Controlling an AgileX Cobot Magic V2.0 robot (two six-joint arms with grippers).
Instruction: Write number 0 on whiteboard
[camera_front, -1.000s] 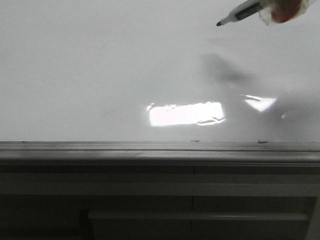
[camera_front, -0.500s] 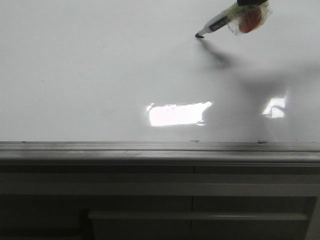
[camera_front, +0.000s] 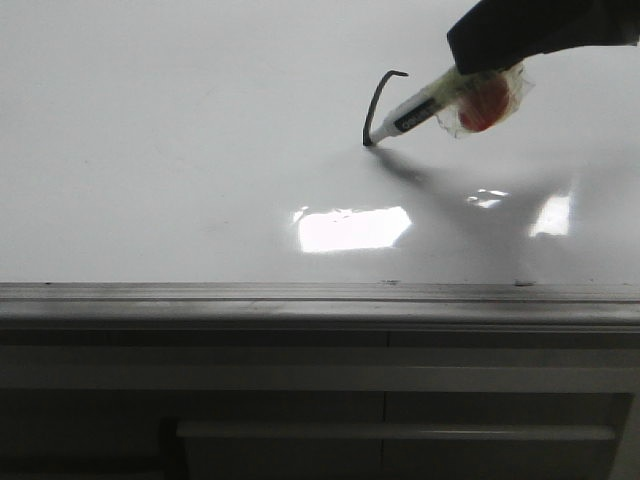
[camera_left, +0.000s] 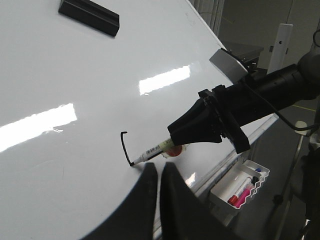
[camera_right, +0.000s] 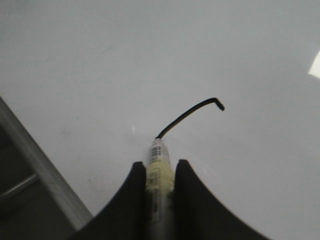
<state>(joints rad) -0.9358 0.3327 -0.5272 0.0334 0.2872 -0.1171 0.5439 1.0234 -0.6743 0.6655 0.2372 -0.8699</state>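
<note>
The right gripper (camera_right: 159, 175) is clamped on a marker (camera_front: 415, 112) whose tip touches the whiteboard (camera_front: 180, 150); the board fills the front view, its grey rail (camera_front: 300, 300) along the near edge. Of the number 0 (camera_front: 377, 100) only a start exists: a small tick at the top and a short curved stroke running down from it toward 6 o'clock to the tip; I judge that as the upper-left arc alone, so the bottom, the right side and the closing join are all left to draw. In the front view the stroke sits up toward 1 o'clock from the bright glare patch (camera_front: 352, 228).

The left gripper (camera_left: 159, 200) hangs off to the side holding nothing, its fingers nearly together with only a thin gap. Its wrist view alone shows an eraser (camera_left: 90, 16) lying on the board and a tray of spare markers (camera_left: 241, 186) by the rail; the right wrist view alone shows the marker seated between the fingers.
</note>
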